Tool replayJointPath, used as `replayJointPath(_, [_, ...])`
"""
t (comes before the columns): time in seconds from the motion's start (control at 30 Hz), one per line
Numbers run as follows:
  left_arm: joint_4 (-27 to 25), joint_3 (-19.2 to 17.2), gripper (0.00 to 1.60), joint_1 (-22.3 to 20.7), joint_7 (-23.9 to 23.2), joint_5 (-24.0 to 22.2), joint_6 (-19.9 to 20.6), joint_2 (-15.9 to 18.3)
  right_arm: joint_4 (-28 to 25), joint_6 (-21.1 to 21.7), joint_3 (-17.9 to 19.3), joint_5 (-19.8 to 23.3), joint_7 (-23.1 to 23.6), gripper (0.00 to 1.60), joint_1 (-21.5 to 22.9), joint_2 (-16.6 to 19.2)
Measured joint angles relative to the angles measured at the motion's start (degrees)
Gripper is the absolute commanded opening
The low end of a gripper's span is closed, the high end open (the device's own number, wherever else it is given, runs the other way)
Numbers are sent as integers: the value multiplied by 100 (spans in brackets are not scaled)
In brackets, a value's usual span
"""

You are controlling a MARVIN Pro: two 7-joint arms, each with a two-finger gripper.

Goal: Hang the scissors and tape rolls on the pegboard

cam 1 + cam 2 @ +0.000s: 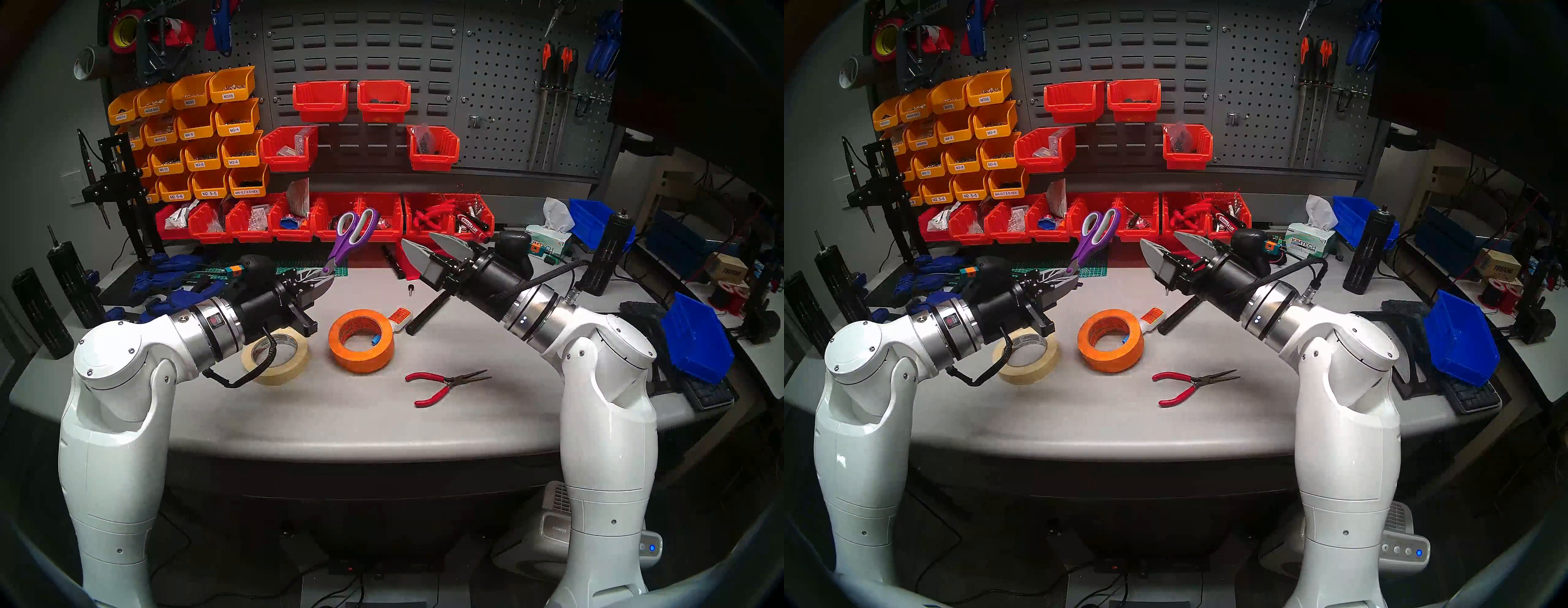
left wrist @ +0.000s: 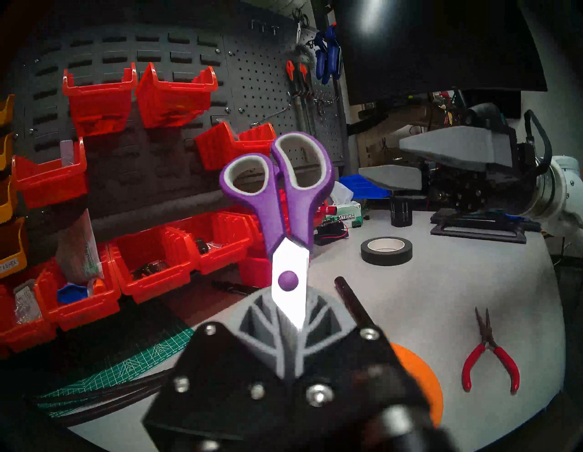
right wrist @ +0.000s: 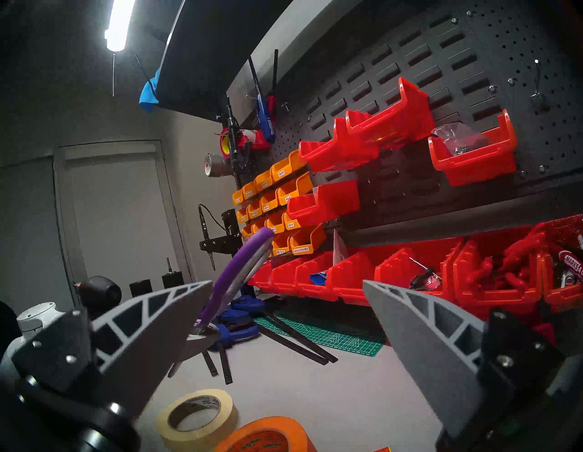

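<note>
My left gripper (image 1: 324, 276) is shut on the silver blades of the scissors (image 1: 352, 237), which point up and to the right with their purple-and-grey handles (image 2: 277, 195) in the air above the table. My right gripper (image 1: 420, 242) hangs open and empty a short way to the right of the handles, facing them; the scissors (image 3: 233, 277) show beside its left finger. The orange tape roll (image 1: 360, 363) lies flat mid-table. The cream tape roll (image 1: 292, 361) lies left of it, partly under my left wrist. The pegboard (image 1: 500, 85) stands behind, with hooks and hanging tools.
Red-handled pliers (image 1: 441, 384) lie in front of the orange roll. A black rod (image 1: 428, 312) and a small glue bottle (image 1: 399, 316) lie behind it. Red bins (image 1: 360, 220) line the back, blue clamps (image 1: 169, 280) sit at the left, and a black tape roll (image 2: 386, 251) lies at the right.
</note>
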Motion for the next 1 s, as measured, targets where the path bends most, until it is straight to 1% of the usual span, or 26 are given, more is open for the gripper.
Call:
replayJointPath(0.23, [-327, 187, 0, 233, 364, -9, -308, -405, 169, 26, -315, 314, -202, 160, 49, -89])
replayJointPath(0.3, [-350, 211, 0, 264, 394, 0, -351, -437, 185, 38, -351, 364, -229, 160, 58, -96])
replayJointPath(0.4, [-410, 308, 0, 386, 505, 66, -534, -535, 240, 127, -484, 579, -326, 160, 97, -121])
replayJointPath(0.63, [-404, 447, 0, 538, 666, 295, -809, -647, 236, 303, -654, 1006, -475, 160, 158, -153])
replayJointPath(1.0, [-177, 582, 0, 430, 874, 542, -1094, -755, 46, 496, -681, 1217, -719, 160, 102, -163])
